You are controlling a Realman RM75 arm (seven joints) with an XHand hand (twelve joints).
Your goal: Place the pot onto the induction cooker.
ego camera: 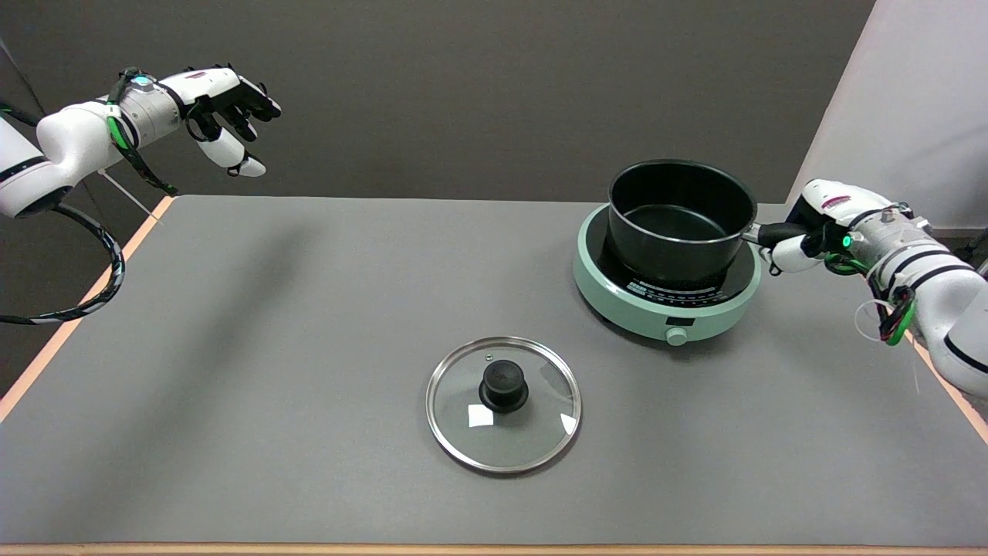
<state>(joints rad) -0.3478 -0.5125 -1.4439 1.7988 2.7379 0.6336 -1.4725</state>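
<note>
The pot (681,220) sits over the black glass top of the green induction cooker (665,287), toward the far right of the grey counter (270,347), and it looks level, though whether its base rests fully on the glass or hangs just above it cannot be told from this angle. The right hand (806,232) comes in from the right edge with its fingers (789,253) wrapped around the pot's black handle (772,232), which points toward the arm. The pot appears to sit slightly toward the cooker's far side, leaving the printed control strip at the front uncovered. To finish this step well, the hand should keep the handle level, make sure the base is flat on the glass and roughly centred in the ring, and only then loosen its hold, opening sideways off the handle so nothing drags the pot off centre. The glass lid (503,403) with its black knob lies flat near the counter's front, well apart from the cooker, and needs no attention here.
</note>
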